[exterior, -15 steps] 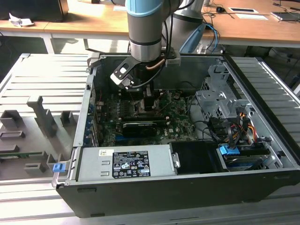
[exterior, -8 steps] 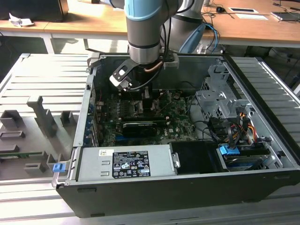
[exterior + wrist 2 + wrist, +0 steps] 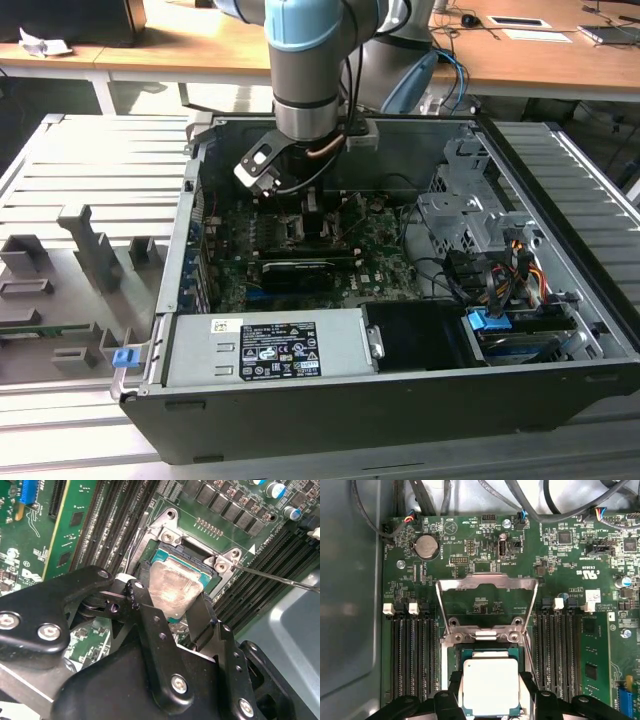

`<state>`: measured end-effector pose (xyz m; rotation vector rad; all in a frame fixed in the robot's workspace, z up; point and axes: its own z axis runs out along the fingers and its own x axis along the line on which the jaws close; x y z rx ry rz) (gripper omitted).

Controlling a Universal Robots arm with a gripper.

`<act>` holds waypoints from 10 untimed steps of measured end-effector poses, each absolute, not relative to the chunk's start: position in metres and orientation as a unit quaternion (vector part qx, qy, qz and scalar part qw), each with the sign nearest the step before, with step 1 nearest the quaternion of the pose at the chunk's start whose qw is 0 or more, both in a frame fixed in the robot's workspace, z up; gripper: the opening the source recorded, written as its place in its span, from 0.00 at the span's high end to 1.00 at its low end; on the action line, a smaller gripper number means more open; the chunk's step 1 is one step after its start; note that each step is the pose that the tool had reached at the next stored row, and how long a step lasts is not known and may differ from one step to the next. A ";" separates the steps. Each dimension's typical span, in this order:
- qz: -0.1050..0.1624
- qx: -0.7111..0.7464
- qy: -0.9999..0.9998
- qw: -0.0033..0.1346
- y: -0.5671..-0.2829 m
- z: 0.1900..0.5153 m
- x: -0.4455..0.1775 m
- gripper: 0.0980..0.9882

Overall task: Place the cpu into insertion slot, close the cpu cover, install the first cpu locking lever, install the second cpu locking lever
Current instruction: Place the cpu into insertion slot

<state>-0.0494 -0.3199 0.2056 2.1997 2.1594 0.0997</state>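
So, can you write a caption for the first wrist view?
The gripper holds the cpu at the insertion slot; the cpu cover is open.

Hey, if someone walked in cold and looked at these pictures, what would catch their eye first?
First, in the exterior view, the big grey-and-blue robot arm reaching down into the open computer case. Then, in both wrist views, the black gripper clamped on the silver cpu at the insertion slot. Beyond it, in the first wrist view, the cpu cover stands swung open over the green board.
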 end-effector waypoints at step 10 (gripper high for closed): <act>0.032 0.713 0.700 0.029 -0.317 0.200 -0.049 0.52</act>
